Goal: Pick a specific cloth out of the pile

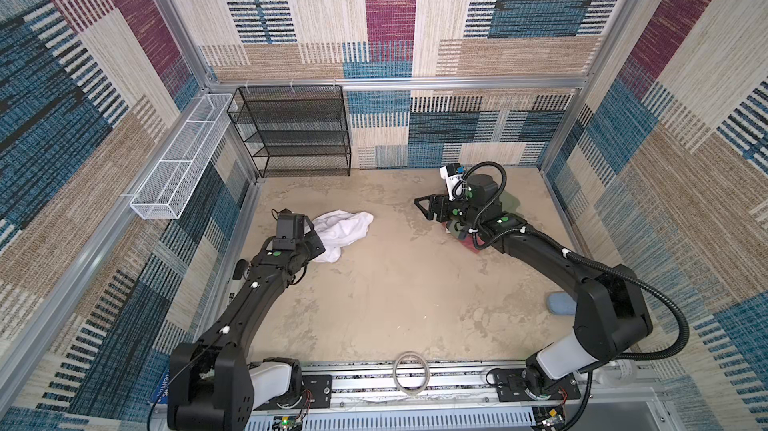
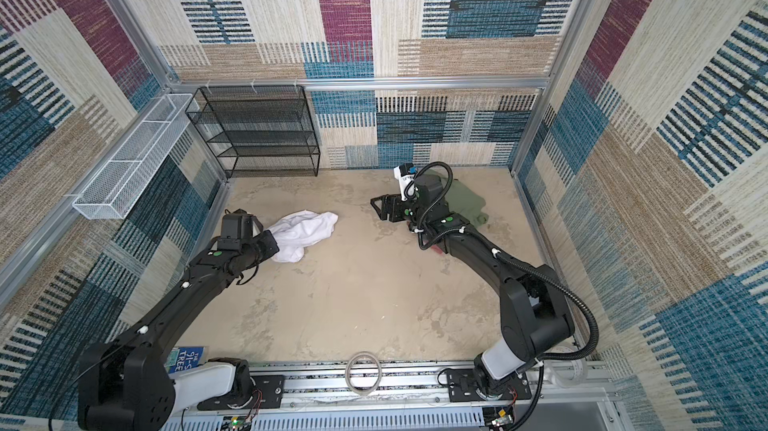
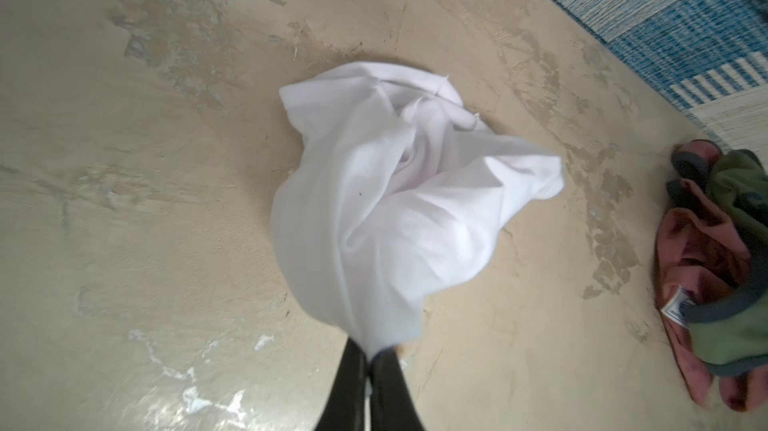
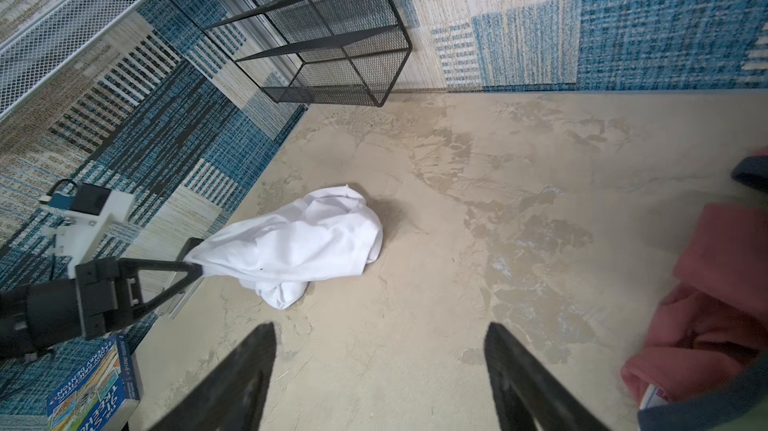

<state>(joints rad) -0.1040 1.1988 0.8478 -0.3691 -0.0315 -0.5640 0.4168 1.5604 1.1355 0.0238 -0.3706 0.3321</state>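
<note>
Two top views: white cloth point(image 1: 345, 229) point(image 2: 303, 229) lies crumpled on the worktop point(image 1: 395, 283), well apart from the pile point(image 2: 467, 204) behind the right fingers point(image 1: 422, 209).
Left wrist: left fingers point(image 3: 359, 370) are clenched on a corner of the cloth, and the rest spreads ahead of their tips.
Right wrist: right fingers point(image 4: 253, 366) are spread wide with nothing between them. A red-pink garment point(image 4: 715, 283) lies beside one finger, and the cloth is ahead.
</note>
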